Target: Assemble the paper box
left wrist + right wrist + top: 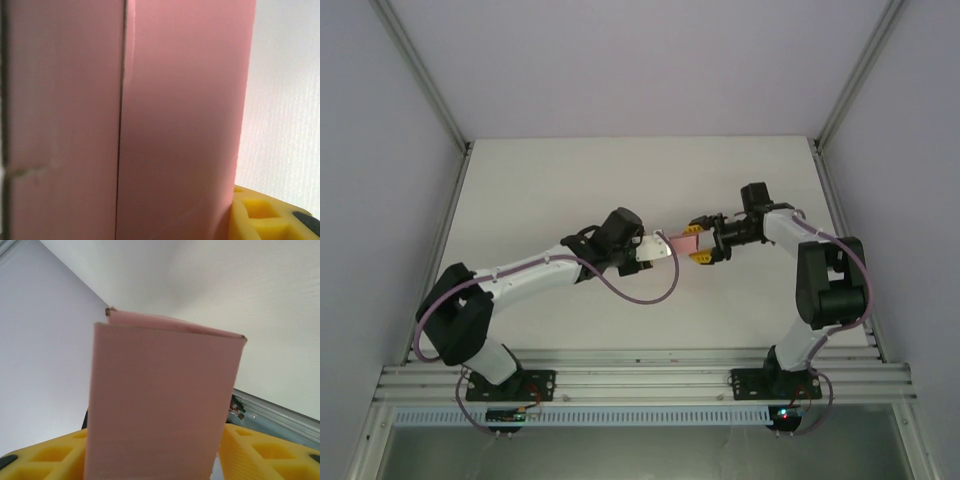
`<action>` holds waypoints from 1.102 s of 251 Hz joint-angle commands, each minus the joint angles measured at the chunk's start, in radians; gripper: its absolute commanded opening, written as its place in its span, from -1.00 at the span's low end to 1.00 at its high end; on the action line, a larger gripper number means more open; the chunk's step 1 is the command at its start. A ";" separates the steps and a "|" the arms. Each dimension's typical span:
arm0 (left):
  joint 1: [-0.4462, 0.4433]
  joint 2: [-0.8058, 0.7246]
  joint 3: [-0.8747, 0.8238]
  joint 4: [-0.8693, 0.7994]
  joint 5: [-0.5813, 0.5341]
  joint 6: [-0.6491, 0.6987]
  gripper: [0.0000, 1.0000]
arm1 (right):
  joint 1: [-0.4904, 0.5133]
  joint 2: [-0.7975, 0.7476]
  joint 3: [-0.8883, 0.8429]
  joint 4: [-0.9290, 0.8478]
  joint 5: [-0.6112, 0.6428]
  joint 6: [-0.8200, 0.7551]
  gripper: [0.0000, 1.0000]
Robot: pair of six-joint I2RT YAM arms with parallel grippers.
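Note:
The pink paper box (678, 243) hangs above the middle of the table between both grippers. My right gripper (701, 246) is opening around it. In the right wrist view the box (160, 400) stands upright and spans the gap between the yellow fingers (260, 452), with a flap edge showing at its top. My left gripper (655, 248) meets the box's other end. In the left wrist view the pink card (175, 120) is very close, with a dark seam running down it. One yellow finger (265, 215) sits against its lower right edge and the other finger is hidden.
The white table (570, 180) lies under the arms, with an aluminium frame rail (640, 380) along the near edge and grey walls on the other three sides. Purple cables loop from both arms.

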State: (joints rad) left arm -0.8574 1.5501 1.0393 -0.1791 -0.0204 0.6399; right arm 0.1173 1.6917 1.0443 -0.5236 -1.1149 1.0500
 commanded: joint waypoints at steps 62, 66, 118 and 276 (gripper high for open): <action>0.045 -0.011 0.088 -0.195 0.104 0.005 -0.44 | -0.086 -0.177 0.065 -0.060 0.358 -0.346 0.87; 0.052 -0.008 0.092 -0.203 0.113 0.002 -0.45 | -0.087 -0.186 0.062 -0.039 0.376 -0.375 0.92; 0.144 0.062 0.202 -0.435 0.318 0.013 -0.45 | -0.080 -0.304 -0.109 0.361 0.541 -0.608 0.97; 0.192 0.223 0.346 -0.665 0.412 0.096 -0.41 | 0.078 -0.408 -0.269 0.489 0.318 -1.445 0.78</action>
State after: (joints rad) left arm -0.6674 1.7416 1.3418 -0.7906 0.3645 0.7071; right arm 0.1585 1.2812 0.7033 0.1036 -0.7494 -0.1677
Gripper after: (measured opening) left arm 0.422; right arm 0.913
